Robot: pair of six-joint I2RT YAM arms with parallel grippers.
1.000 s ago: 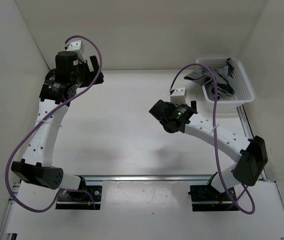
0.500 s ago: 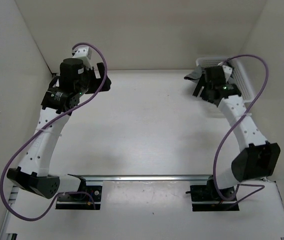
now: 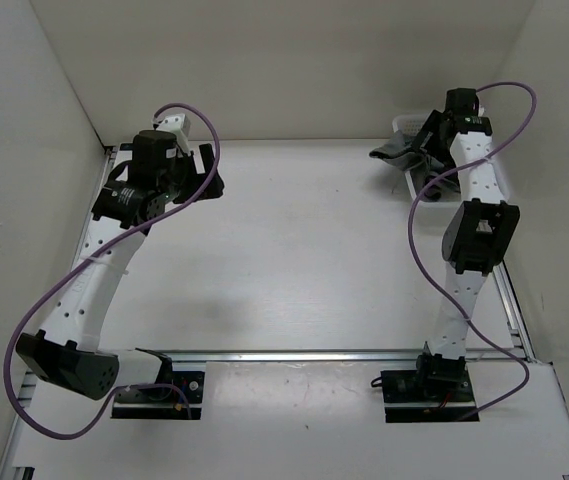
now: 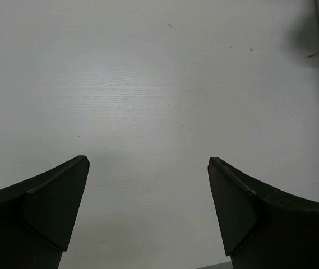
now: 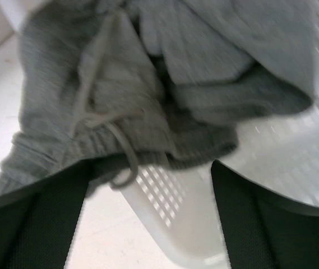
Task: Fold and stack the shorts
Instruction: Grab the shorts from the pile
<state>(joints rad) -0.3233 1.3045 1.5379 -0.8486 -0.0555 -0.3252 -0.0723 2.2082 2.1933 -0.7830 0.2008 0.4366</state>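
The shorts lie bunched in the white mesh basket at the table's far right corner, partly draped over its left rim. The right gripper hovers just above them, jaws spread wide — holding nothing. The left gripper, jaws likewise apart, hangs over the table's far left.

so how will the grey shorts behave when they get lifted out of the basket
Likely floppy: the shorts lie crumpled and spill over the basket rim, so they'd probably sag from the right pincer. The loose drawstring may snag the mesh.

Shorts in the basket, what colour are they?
The shorts are plain grey; the right wrist view shows them best.
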